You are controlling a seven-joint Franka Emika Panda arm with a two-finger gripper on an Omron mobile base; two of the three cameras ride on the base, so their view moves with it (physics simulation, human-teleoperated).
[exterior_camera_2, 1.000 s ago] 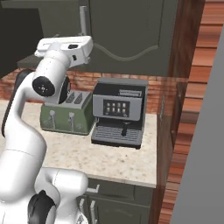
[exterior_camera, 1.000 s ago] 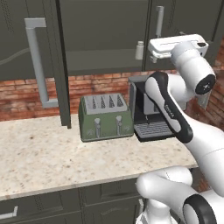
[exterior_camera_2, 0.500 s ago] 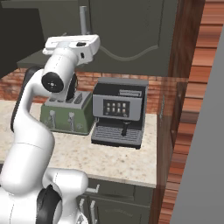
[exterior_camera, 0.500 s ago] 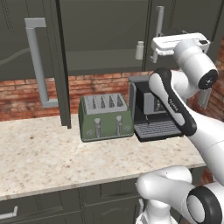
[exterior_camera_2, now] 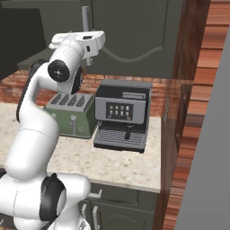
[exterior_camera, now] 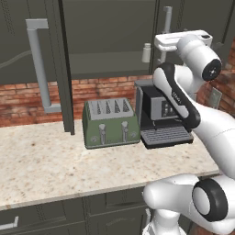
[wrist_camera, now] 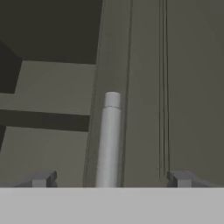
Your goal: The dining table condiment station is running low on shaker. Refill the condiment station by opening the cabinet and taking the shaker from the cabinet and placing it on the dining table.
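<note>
The shaker [exterior_camera: 146, 53], a tiny pale cylinder, stands on the shelf inside the cabinet [exterior_camera: 105, 41], whose left door [exterior_camera: 64, 69] hangs swung open. My gripper [exterior_camera: 160, 47] is just right of the shaker, up against the shut right door's vertical bar handle [exterior_camera: 168, 13]. In the hand view the gripper [wrist_camera: 111, 179] is open, and the pale handle [wrist_camera: 109, 140] runs up between its fingertips [wrist_camera: 41, 178] without touching them. From the right, my hand [exterior_camera_2: 85, 41] sits in front of that handle [exterior_camera_2: 85, 15]. The dining table is out of view.
Under the cabinet, a green toaster [exterior_camera: 111, 121] and a black coffee machine [exterior_camera: 160, 114] stand on the speckled counter [exterior_camera: 46, 160] against a brick wall. A tall brick side wall [exterior_camera_2: 188, 67] closes the counter's right end.
My hand has moved slightly up and in toward the right cabinet door while the elbow shifted. The shaker and the open door have not moved.
</note>
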